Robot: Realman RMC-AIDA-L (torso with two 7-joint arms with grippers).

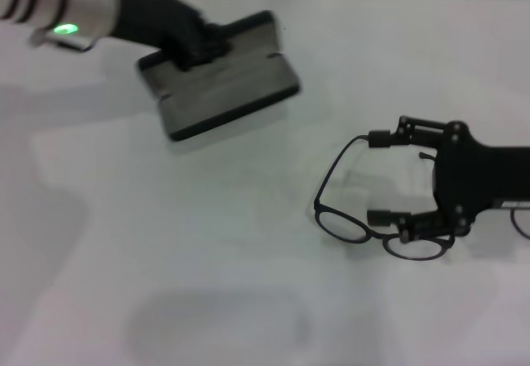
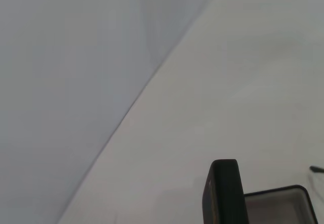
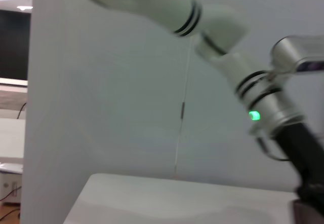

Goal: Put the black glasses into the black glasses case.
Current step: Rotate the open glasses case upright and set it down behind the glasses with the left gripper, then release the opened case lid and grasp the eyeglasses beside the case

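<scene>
L gripper (image 1: 192, 45) at far left of the desk (image 1: 248, 300), jaws clamped on the rear edge of the black glasses case (image 1: 222, 80); case is open, grey lining up, lid tilted back behind the tray, whole thing skewed w/ its right end farther from the robot. Can't tell if the case is resting on the desk or held just off it. L wrist view shows only a dark edge of the case (image 2: 225, 191), a corner of the grey tray and a dark tip of the glasses at the right edge, w/ bare desk (image 2: 228, 82) running back to the wall (image 2: 61, 82). R gripper (image 1: 379, 177) comes in from the right edge, jaws apart, over the black glasses (image 1: 341, 222); contact w/ the frame not clear. Glasses lie on the desk unfolded, lenses toward the robot, temple arms pointing away, well apart from the case and to its right, nearer the robot. R wrist view shows none of its own jaws, just the L arm (image 3: 238, 77) w/ a green light, wall (image 3: 111, 107) behind, and the desk edge (image 3: 152, 198).
</scene>
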